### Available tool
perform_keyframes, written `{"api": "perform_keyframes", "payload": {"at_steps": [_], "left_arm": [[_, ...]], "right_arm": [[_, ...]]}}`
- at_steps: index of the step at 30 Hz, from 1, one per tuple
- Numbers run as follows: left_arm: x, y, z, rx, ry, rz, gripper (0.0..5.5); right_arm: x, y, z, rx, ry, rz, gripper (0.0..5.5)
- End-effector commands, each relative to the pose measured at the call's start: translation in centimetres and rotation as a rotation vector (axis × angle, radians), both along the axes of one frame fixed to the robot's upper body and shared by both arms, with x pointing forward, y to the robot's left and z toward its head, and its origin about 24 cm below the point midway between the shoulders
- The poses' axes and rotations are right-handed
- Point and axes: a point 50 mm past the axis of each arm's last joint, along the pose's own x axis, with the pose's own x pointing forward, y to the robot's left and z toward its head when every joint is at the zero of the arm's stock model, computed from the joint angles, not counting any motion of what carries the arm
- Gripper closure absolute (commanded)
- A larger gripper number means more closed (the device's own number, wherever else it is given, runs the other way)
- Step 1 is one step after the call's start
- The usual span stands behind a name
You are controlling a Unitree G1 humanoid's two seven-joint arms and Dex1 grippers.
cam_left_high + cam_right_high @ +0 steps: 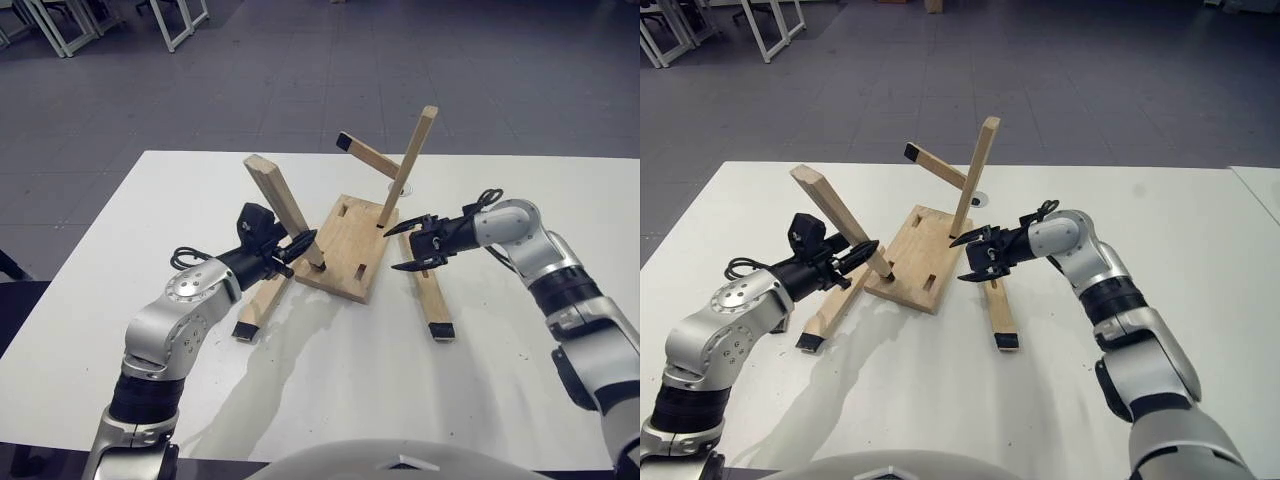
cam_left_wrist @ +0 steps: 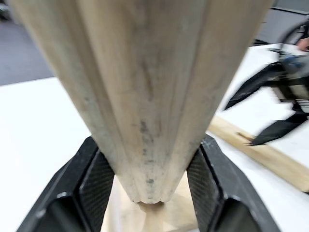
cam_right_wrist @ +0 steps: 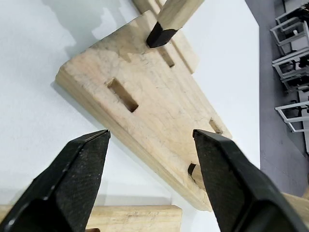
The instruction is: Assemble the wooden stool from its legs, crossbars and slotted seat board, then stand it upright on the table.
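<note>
The slotted seat board [image 1: 350, 245] lies flat mid-table. My left gripper [image 1: 298, 246] is shut on a tilted wooden leg [image 1: 285, 205] whose lower end meets the board's left edge; its fingers [image 2: 91, 193] clamp both sides of that leg [image 2: 145, 96]. A second leg [image 1: 408, 165] stands slanted in the board's far right slot, with a black-tipped piece [image 1: 368, 155] branching off it. My right gripper [image 1: 405, 248] hangs open beside the board's right edge, empty. In the right wrist view its fingers [image 3: 82, 179] frame the board [image 3: 159, 111] and a black-capped leg end [image 3: 161, 34].
Two loose legs with black caps lie on the white table [image 1: 520, 400]: one left of the board [image 1: 260, 305], one right of it [image 1: 432, 300] under my right gripper. Bare tabletop lies in front; grey floor and table frames are beyond the far edge.
</note>
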Motion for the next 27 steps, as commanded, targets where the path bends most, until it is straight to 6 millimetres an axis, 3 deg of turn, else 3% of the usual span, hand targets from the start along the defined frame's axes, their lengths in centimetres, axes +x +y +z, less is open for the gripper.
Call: {"api": "perform_keyframes", "payload": {"at_steps": [1,4,7,11,18,22,27], "left_arm": [[0.0,1.0,-1.2,0.044,0.009,0.054,3.46],[0.4,2.4,-1.6,0.153,-0.024,0.103,3.46],[0.4,2.6,-2.7,0.205,0.006,0.083,3.46],[-1.2,-0.1,-4.5,0.171,0.108,-0.078,3.46],[-2.0,-1.4,-4.3,0.100,0.140,-0.146,3.46],[-0.7,-3.0,-3.0,-0.002,0.073,-0.105,3.46],[0.1,-5.0,-1.1,-0.088,0.014,-0.125,3.46]], "right_arm": [[-0.8,-0.5,2.2,0.169,-0.021,-0.171,2.35],[-1.2,-0.6,2.9,0.280,-0.012,-0.290,2.35],[-1.6,-0.5,3.3,0.355,0.002,-0.366,2.35],[-1.9,-0.1,3.7,0.406,0.012,-0.417,2.35],[-1.5,-0.3,3.9,0.407,0.022,-0.459,2.35],[-1.6,-1.4,1.4,0.339,0.123,-0.507,2.35],[-0.8,-2.2,-2.6,0.124,0.140,-0.492,2.35]]}}
